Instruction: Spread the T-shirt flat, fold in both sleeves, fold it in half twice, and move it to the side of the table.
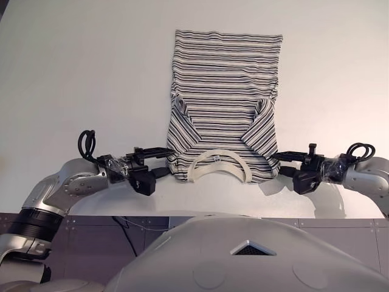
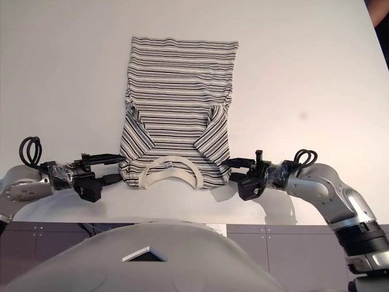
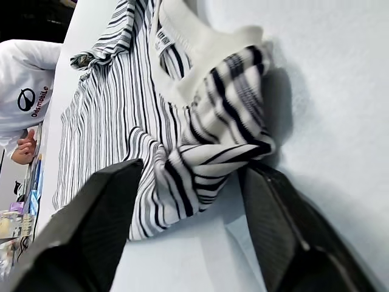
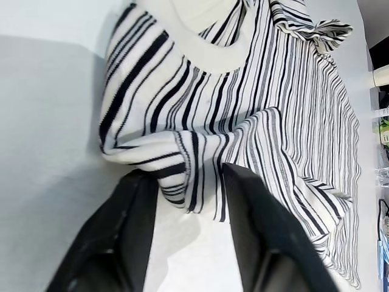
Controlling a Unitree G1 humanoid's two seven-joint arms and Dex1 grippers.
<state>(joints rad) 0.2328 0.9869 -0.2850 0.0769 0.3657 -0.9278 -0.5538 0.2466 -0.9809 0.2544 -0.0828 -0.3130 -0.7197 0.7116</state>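
The striped T-shirt (image 1: 225,91) lies flat on the white worktop (image 1: 73,73), in the middle and well away from the sides; its white collar (image 1: 216,161) is at the edge near me and its hem (image 1: 228,36) is at the far end. Both sleeves are already folded in over the body, the left sleeve (image 1: 182,121) and the right sleeve (image 1: 261,128), so the shirt looks like a long strip; I think that part of the job is done and the first fold in half comes next.

That is why I have one arm at each near corner. The left gripper (image 1: 170,160) sits low at the left shoulder corner; its jaws are wide apart, with the bunched corner between them, and nothing is held yet. The right gripper (image 1: 277,164) sits at the right shoulder corner; its jaws are apart too, but closer, with the folded edge of cloth between them; I see no squeeze on it.

The two grippers are level with each other, one on each side of the collar; I think this helps the near edge go up straight and land even on the hem. I need both jaws to catch all the layers; if one catches only the top layer, a sleeve may slip back out.
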